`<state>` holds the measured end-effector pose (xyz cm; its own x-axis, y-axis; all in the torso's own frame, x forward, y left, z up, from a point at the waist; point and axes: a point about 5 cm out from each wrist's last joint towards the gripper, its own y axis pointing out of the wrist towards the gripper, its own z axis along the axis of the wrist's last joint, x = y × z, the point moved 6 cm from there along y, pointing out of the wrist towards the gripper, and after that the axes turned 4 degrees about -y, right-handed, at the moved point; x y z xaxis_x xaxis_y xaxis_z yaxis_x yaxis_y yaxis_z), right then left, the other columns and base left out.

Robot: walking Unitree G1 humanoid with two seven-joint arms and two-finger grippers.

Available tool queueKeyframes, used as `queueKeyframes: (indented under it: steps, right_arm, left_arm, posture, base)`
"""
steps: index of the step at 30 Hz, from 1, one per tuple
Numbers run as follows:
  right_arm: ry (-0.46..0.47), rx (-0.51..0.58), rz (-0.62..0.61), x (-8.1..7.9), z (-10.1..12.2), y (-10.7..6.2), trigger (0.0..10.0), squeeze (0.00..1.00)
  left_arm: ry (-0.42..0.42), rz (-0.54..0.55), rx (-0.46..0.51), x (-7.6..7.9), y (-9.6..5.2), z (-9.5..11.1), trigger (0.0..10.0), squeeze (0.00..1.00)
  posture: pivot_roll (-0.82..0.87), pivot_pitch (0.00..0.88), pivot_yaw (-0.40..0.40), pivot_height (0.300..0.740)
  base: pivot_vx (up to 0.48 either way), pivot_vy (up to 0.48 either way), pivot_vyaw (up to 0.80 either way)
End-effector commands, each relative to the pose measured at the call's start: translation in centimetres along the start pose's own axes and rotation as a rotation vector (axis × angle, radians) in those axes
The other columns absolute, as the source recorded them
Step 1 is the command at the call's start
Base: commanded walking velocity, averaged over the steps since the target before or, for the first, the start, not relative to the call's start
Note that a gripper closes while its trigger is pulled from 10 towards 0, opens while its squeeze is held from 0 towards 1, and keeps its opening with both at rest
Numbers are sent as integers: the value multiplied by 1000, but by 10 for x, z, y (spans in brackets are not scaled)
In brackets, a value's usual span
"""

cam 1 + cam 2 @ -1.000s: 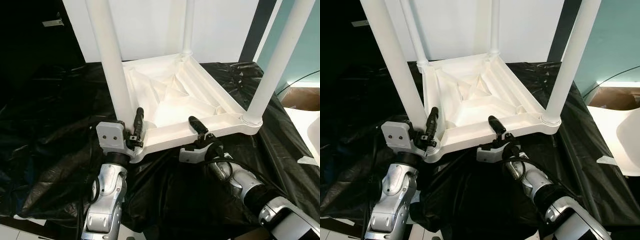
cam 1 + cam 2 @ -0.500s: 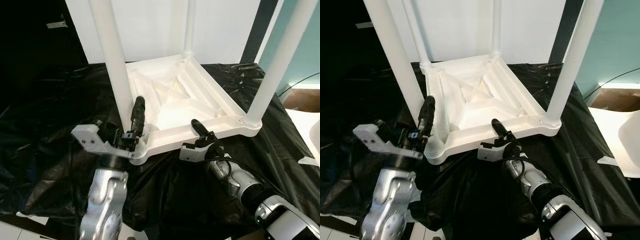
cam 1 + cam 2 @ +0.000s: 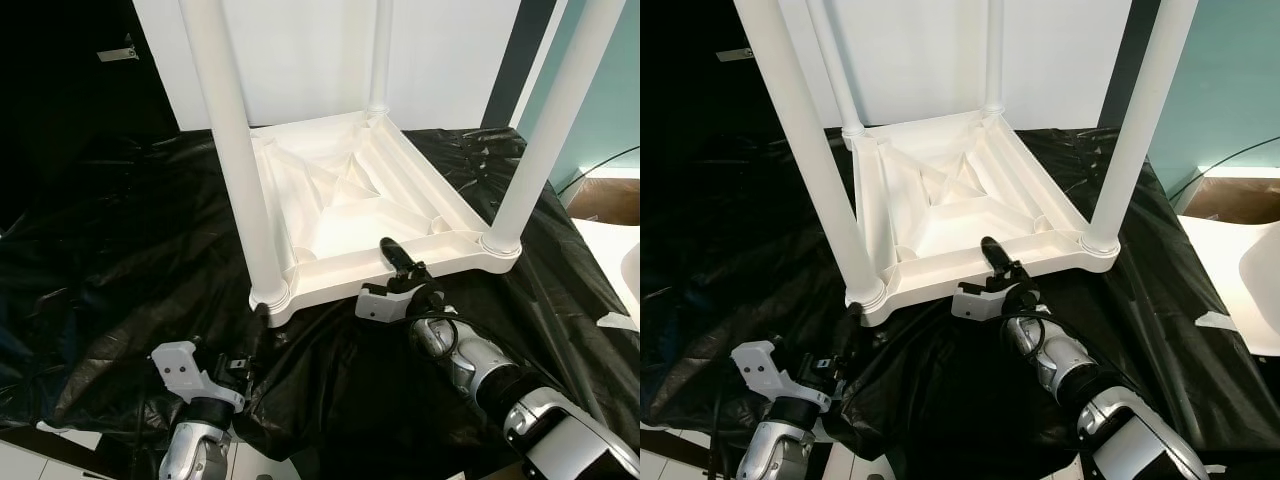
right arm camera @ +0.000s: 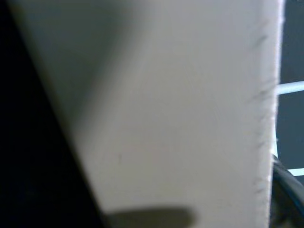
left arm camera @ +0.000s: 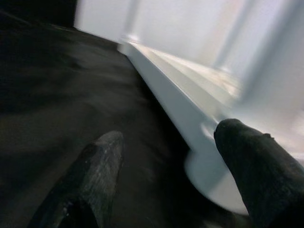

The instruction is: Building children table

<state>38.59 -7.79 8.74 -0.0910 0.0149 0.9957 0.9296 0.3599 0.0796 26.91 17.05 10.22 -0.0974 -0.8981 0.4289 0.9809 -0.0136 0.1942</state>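
1. White plastic children's table (image 3: 350,205) is lying upside down on black plastic sheeting (image 3: 120,250); ribbed underside is facing up, legs are standing up from the corners.
2. Near-left leg (image 3: 235,160) is sitting in its corner socket; near-right leg (image 3: 545,140) is doing likewise at the opposite near corner. Two far legs are rising at the back, in front of a white wall (image 3: 300,50).
3. Right gripper (image 3: 395,258) is resting at the near rim of the tabletop, approx mid-edge; one black finger is lying over the rim's top. Right wrist view is showing blurred white plastic v. close, so can't tell whether the fingers are clamping the rim.
4. Left gripper (image 3: 845,340) is hanging low, below the near-left corner, apart from the table. In left wrist view its fingers (image 5: 90,180) are spread wide w/ nothing between them, pointing along the table edge.
5. Cardboard box (image 3: 605,195) is sitting at far right, off the sheeting.
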Motion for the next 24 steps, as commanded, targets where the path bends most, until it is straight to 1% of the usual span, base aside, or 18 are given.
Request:
queueKeyframes:
  steps: [1, 4, 5, 6, 7, 8, 10, 11, 12, 13, 14, 15, 16, 17, 19, 21, 24]
  right_arm:
    - [34, -46, -27, 10, -10, 6, 0, 0]
    - [35, -53, -33, 10, -11, 6, 0, 0]
    - [35, -53, -33, 10, -11, 6, 0, 0]
    - [35, -57, -37, 11, -12, 5, 0, 0]
    - [36, -60, -41, 11, -12, 5, 0, 0]
    - [36, -60, -41, 11, -12, 5, 0, 0]
    - [39, -65, -49, 12, -13, 5, 0, 0]
    - [39, -65, -49, 12, -13, 5, 0, 0]
    - [44, -68, -59, 14, -13, 5, 0, 0]
    - [62, -78, -74, 17, -14, 6, 0, 0]
    - [62, -78, -74, 17, -14, 6, 0, 0]
    - [81, -87, -91, 20, -14, 6, 0, 0]
    - [116, -94, -118, 26, -14, 7, 0, 0]
    - [116, -94, -118, 26, -14, 7, 0, 0]
    - [222, -109, -190, 40, -13, 9, 0, 0]
    - [298, -119, -254, 53, -13, 9, 0, 0]
    - [319, -121, -276, 58, -13, 9, 0, 0]
  left_arm:
    - [8, 111, 30, -23, -3, 6, 10000, 0]
    - [-7, 189, 60, -43, -4, 12, 10000, 0]
    - [-7, 189, 60, -43, -4, 12, 10000, 0]
    - [28, 257, 70, -59, -6, 12, 10000, 0]
    - [65, 283, 61, -66, -7, 10, 10000, 0]
    - [65, 283, 61, -66, -7, 10, 10000, 0]
    - [124, 298, 37, -71, -5, 6, 10000, 0]
    - [124, 298, 37, -71, -5, 6, 10000, 0]
    - [151, 287, 23, -70, -2, 2, 10000, 0]
    - [174, 267, 11, -65, 4, -1, 10000, 0]
    - [174, 267, 11, -65, 4, -1, 10000, 0]
    - [185, 250, 3, -59, 9, -5, 10000, 0]
    - [181, 224, -4, -51, 16, -9, 10000, 0]
    - [181, 224, -4, -51, 16, -9, 10000, 0]
    - [161, 172, -14, -30, 27, -18, 10000, 0]
    - [152, 129, -22, -16, 32, -25, 10000, 0]
    - [153, 116, -22, -12, 33, -27, 10000, 0]
  posture:
    - [19, 0, 41, 740]
    - [13, 0, 47, 740]
    - [13, 0, 47, 740]
    - [8, 0, 49, 740]
    - [8, 0, 51, 740]
    - [8, 0, 51, 740]
    - [9, 0, 53, 740]
    - [9, 0, 53, 740]
    - [8, 0, 54, 740]
    - [8, 0, 55, 740]
    - [8, 0, 55, 740]
    - [8, 0, 56, 740]
    - [6, 0, 58, 740]
    - [6, 0, 58, 740]
    - [-5, 0, 64, 740]
    - [-7, 0, 66, 740]
    - [-11, 0, 67, 740]
  base:
    - [0, 0, 0]
    - [0, 0, 0]
    - [0, 0, 0]
    - [0, 0, 0]
    - [0, 0, 0]
    - [0, 0, 0]
    - [0, 0, 0]
    - [0, 0, 0]
    - [0, 0, 0]
    - [0, 0, 0]
    - [0, 0, 0]
    - [0, 0, 0]
    - [0, 0, 0]
    - [0, 0, 0]
    - [0, 0, 0]
    - [0, 0, 0]
    - [0, 0, 0]
